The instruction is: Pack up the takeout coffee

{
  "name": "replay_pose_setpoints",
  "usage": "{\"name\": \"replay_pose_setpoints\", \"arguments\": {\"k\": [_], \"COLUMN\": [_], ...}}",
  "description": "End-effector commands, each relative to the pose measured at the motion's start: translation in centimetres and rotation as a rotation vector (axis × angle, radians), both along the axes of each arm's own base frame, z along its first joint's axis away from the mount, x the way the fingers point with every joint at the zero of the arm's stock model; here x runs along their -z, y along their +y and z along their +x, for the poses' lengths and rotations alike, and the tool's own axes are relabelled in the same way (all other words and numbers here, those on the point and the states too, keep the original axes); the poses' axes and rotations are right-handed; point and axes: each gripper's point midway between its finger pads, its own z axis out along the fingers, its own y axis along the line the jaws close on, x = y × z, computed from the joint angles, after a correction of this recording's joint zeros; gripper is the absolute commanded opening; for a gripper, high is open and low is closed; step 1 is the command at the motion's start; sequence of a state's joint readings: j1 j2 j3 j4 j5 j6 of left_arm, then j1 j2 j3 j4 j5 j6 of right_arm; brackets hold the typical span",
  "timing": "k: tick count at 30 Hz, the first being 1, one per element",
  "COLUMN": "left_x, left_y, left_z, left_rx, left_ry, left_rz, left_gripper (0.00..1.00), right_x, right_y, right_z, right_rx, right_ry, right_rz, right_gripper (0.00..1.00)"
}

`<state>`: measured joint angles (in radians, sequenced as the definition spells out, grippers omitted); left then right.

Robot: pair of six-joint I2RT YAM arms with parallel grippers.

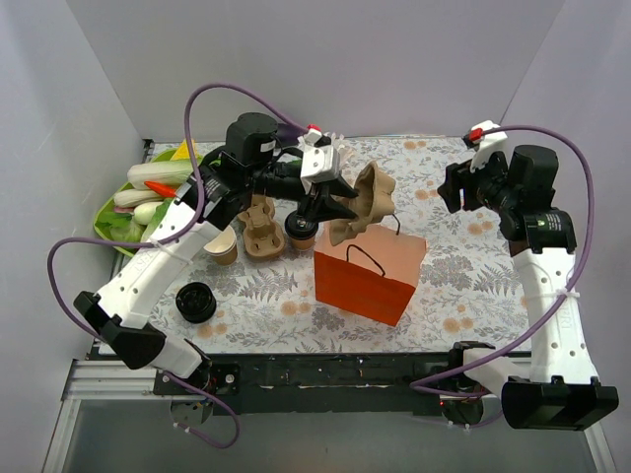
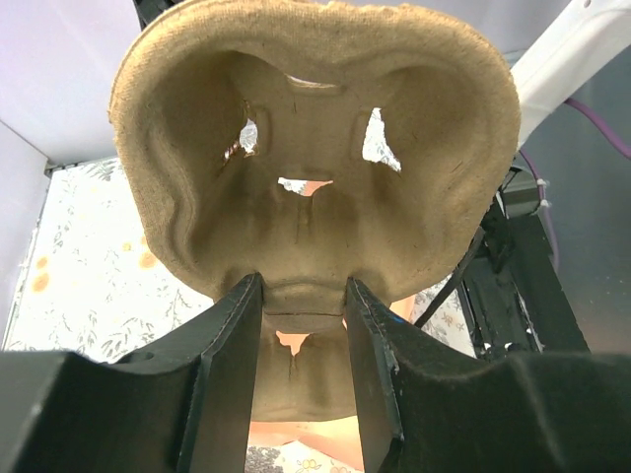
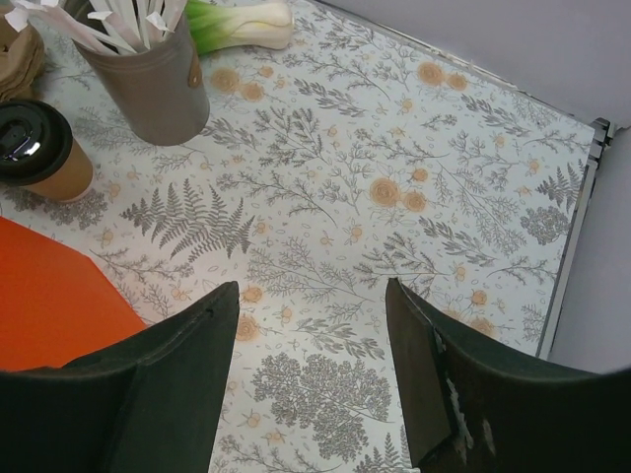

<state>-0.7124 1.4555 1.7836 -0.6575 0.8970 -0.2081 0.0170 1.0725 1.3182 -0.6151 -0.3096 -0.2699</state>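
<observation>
The takeout coffee (image 1: 301, 233), a small kraft cup with a black lid, stands on the table just left of the orange paper bag (image 1: 370, 274). It also shows in the right wrist view (image 3: 35, 150), next to the bag (image 3: 49, 301). My left gripper (image 1: 338, 204) is shut on a brown moulded-pulp cup-carrier tray (image 1: 370, 200) and holds it tilted in the air over the bag's far edge. The tray (image 2: 315, 118) fills the left wrist view, pinched between the fingers of my left gripper (image 2: 304, 296). My right gripper (image 1: 452, 187) is open and empty, over the flowered table right of the bag (image 3: 308, 325).
A second pulp tray (image 1: 261, 235), an open kraft cup (image 1: 225, 250) and a round black lid-like thing (image 1: 195, 301) lie left of the coffee. A green plate of vegetables (image 1: 133, 202) sits far left. A grey cup of white sticks (image 3: 148, 74) and a leek (image 3: 237, 20) stand at the back.
</observation>
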Motion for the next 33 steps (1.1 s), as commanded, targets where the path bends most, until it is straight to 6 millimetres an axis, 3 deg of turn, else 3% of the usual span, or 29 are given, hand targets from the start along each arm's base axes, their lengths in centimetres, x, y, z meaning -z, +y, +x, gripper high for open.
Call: {"name": "replay_pose_setpoints", "arguments": {"k": [1,16,33], "left_x": [1.3,4.7,8.5], "left_y": [-0.5,-2.4,-0.9], "left_z": [-0.6,0.7,0.2], "left_rx": [0.051,0.119,0.198], "left_ry": [-0.017,-0.004,-0.18], "left_rz": [0.029,0.065,0.23], "left_gripper": [0.0,0.0,0.0], "right_x": [-1.7,-1.5,0.2], "right_y": [-0.1,-1.1,-0.8], "right_z": [-0.4,-1.6,-1.1], "right_rx": [0.011,0.047,0.052], "right_ry": [-0.087,-0.12,-0.103], "right_rz": [0.01,-0.025,0.005], "right_gripper": [0.68,0.68,0.68]}}
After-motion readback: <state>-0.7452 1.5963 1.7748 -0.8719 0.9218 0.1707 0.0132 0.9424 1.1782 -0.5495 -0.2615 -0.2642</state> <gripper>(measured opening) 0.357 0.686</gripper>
